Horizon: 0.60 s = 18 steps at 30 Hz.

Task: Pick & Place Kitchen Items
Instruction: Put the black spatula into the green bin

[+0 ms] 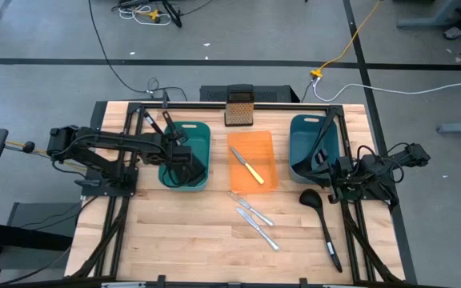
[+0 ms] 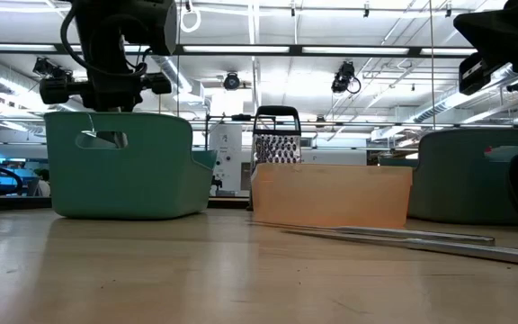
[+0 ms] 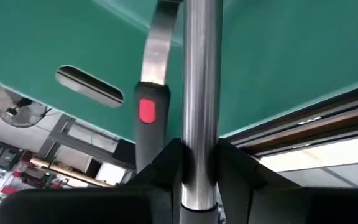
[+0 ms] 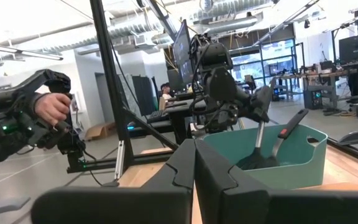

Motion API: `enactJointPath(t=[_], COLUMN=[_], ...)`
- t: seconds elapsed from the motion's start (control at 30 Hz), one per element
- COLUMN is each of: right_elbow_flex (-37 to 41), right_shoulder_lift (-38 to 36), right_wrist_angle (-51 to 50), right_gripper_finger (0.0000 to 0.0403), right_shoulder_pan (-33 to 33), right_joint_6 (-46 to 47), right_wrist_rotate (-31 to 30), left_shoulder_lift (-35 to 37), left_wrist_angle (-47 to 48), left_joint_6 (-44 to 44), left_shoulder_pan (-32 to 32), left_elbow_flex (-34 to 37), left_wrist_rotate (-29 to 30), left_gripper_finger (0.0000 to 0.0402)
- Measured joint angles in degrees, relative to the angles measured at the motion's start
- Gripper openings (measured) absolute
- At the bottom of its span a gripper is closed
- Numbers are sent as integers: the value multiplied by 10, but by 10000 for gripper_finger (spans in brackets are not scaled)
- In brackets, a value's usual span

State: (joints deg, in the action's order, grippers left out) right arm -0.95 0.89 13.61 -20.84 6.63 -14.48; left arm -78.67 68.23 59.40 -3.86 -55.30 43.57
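A: What is the left pincer (image 1: pixel 178 154) doing?

B: It sits over the teal bin (image 1: pixel 201 136) in the left middle of the high view. It is clenched on a shiny steel handle (image 3: pixel 201 93). In the left wrist view the handle runs straight up from between the fingers, with the green wall of the bin behind it. A second handle with a red tab (image 3: pixel 148 112) leans right beside it.

A: So where does the tool go?

B: I think down into that bin. It hangs nearly upright, its dark working end low inside, so the pincer only needs to let go.

A: And the right pincer (image 1: pixel 324 166)?

B: It waits by the other teal bin (image 1: pixel 302 128) on the right, fingers pressed shut, holding nothing.

A: What is left on the desk (image 1: pixel 190 232)?

B: A black ladle (image 1: pixel 320 218) lies at the lower right, nearest the right arm, handle pointing to the bottom edge. Two silver knives (image 1: pixel 254 218) lie slanted in the middle. A yellow-handled knife (image 1: pixel 249 168) lies in the orange tray (image 1: pixel 269 144)
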Motion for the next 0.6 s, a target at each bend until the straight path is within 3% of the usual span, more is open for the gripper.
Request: enactJointPath(t=[0.53, 0.6], right_elbow_flex=[0, 0], right_shoulder_lift=[0, 0], right_wrist_angle=[0, 0], right_gripper_finger=[9, 9], right_shoulder_pan=[0, 0], right_joint_6=[0, 0], right_wrist_rotate=[0, 0], left_shoulder_lift=[0, 0], left_wrist_angle=[-3, -4], left_joint_6=[1, -3], left_shoulder_pan=[-41, -44], left_elbow_flex=[4, 4], left_wrist_rotate=[-97, -99], left_gripper_finger=[77, 97])
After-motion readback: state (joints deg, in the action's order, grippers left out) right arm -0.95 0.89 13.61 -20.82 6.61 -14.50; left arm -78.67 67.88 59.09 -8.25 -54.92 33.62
